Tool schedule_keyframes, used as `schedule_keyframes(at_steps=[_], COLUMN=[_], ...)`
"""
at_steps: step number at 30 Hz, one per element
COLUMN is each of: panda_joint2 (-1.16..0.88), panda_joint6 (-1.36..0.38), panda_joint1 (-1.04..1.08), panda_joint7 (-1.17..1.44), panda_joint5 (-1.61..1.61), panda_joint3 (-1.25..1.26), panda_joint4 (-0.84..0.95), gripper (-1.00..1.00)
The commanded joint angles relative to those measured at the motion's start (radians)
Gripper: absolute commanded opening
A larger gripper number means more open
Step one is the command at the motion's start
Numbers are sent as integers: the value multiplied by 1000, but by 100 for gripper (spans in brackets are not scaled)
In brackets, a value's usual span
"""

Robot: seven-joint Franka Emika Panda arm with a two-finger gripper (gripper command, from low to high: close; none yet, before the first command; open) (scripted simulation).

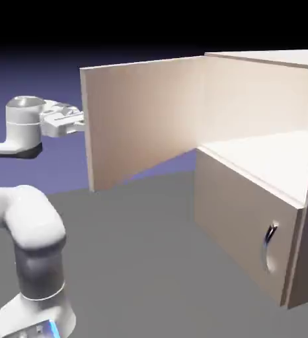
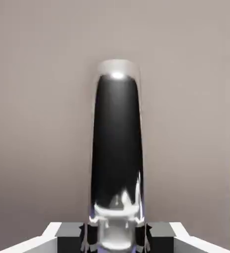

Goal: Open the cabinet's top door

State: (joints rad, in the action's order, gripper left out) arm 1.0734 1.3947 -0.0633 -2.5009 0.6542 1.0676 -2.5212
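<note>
The top door (image 1: pixel 143 119), a large flat beige wood-look panel, stands swung wide out from the big boxy beige cabinet (image 1: pixel 262 198), hinged at the cabinet's upper front corner and reaching toward the exterior view's left. Its free edge sits right at my hand (image 1: pixel 77 121), which comes in level from the left and meets the door on the face turned away from the camera. In the hand view the door's long curved silver handle (image 2: pixel 117 158) fills the middle, dark and mirror-bright, rising from between my grey fingertips (image 2: pixel 70 232) against the plain beige panel. My hand is pinched narrow on that handle, fingers pressed close on either side of its base.

Behind the open door the cabinet's pale interior shelf (image 1: pixel 262 158) shows. Beneath it the shorter lower panel (image 1: pixel 242 224) is flush and closed, its small curved metal handle (image 1: pixel 270 239) on the front. The cabinet stands on the grey tabletop (image 1: pixel 150 264). My white arm (image 1: pixel 31 231) rises at the exterior view's lower left, with the wrist (image 1: pixel 24 122) level with the door's upper half.
</note>
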Motion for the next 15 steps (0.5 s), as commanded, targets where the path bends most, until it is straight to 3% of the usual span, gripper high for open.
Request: schedule_keyframes(at_steps=[1,15], panda_joint2=[-11,-20], panda_joint6=[-29,-371], panda_joint1=[33,514], panda_joint7=[-1,52], panda_joint5=[-17,-172], panda_joint3=[30,357], panda_joint4=[36,544], gripper=[-100,-100])
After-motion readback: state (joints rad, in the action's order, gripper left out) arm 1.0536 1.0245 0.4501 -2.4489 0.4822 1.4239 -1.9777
